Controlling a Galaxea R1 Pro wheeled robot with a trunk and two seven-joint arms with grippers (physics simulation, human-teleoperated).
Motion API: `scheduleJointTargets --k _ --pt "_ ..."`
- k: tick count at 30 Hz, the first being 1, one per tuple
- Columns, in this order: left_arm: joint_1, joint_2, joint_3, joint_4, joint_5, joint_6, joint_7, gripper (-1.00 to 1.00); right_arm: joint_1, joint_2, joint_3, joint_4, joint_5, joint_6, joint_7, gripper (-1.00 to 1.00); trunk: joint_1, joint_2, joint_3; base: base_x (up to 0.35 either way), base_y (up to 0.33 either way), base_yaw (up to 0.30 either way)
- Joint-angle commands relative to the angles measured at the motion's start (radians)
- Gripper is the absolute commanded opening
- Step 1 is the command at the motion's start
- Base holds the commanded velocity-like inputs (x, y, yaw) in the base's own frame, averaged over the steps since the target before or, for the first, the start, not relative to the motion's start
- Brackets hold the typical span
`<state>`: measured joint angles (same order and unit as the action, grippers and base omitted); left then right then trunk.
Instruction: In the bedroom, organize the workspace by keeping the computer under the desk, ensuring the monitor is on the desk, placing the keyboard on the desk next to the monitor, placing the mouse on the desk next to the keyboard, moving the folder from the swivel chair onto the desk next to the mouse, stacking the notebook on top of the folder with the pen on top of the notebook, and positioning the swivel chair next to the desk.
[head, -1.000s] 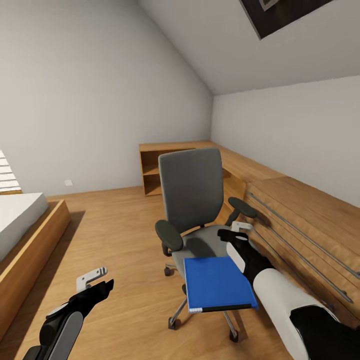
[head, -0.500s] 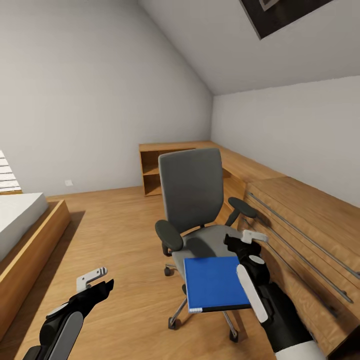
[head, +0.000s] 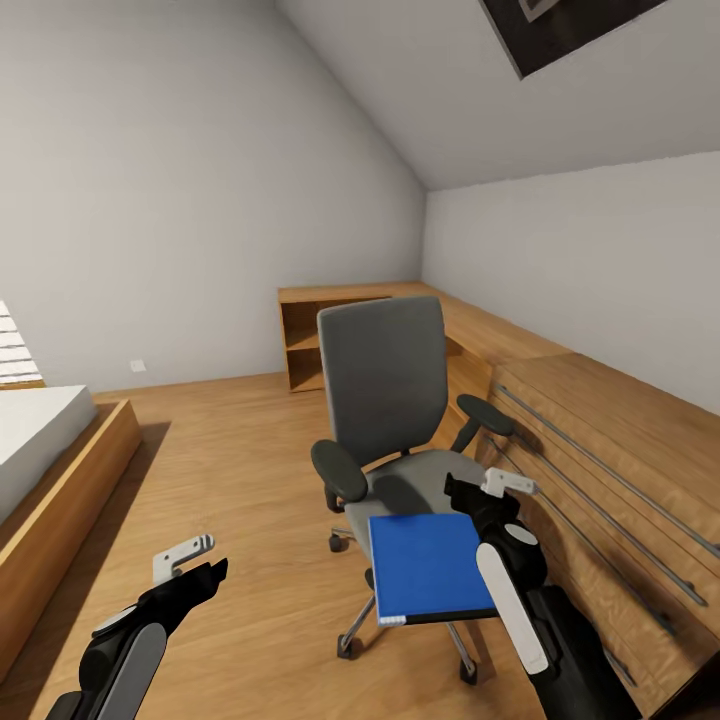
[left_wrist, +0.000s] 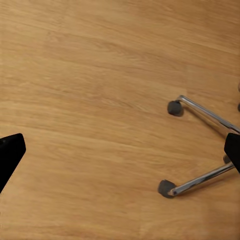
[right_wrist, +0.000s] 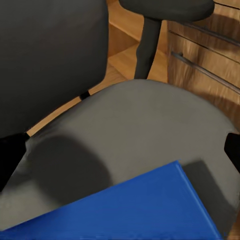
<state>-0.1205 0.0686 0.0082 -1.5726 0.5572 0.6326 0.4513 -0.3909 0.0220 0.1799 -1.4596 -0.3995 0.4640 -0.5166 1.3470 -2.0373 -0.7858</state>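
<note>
The grey swivel chair (head: 385, 395) stands mid-room facing me, its chrome base (left_wrist: 204, 113) on the wood floor. The blue folder (head: 430, 565) lies flat on the front of the seat (right_wrist: 150, 120), overhanging its front edge. My right gripper (head: 486, 490) hovers open just above the seat's right side, at the folder's (right_wrist: 125, 212) far right corner, with nothing between its fingers. My left gripper (head: 193, 566) hangs open low over the floor, left of the chair. The desk, computer, monitor, keyboard, mouse, notebook and pen are out of view.
A long wooden chest with bar handles (head: 610, 460) runs along the right wall, close to the chair's right armrest (head: 484, 415). A wooden shelf unit (head: 315, 340) stands at the back. A bed platform (head: 60, 480) lies at the left, with open floor between it and the chair.
My right forearm has rolled and sunk lower, and its gripper has shifted slightly right and toward me over the seat. The left arm, chair and folder have not moved.
</note>
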Motion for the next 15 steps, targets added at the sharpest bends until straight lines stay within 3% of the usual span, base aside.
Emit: scheduleJointTargets --k 1,6,15 --pt "-0.001 0.000 -0.001 -0.001 0.010 0.002 0.009 1.00 -0.001 0.000 0.001 -0.002 -0.018 0.003 -0.009 1.00 0.000 -0.001 -0.001 0.000 0.095 0.000" --pt "-0.001 -0.001 -0.002 0.000 0.010 0.002 0.007 1.00 0.000 0.001 -0.001 -0.002 -0.078 0.000 -0.010 1.00 0.000 -0.001 -0.001 0.000 0.220 -0.024" --pt "-0.001 -0.001 -0.002 0.000 0.009 0.002 0.007 1.00 0.000 -0.005 -0.006 -0.003 -0.160 -0.003 -0.011 1.00 0.000 -0.001 -0.001 0.000 0.326 -0.165"
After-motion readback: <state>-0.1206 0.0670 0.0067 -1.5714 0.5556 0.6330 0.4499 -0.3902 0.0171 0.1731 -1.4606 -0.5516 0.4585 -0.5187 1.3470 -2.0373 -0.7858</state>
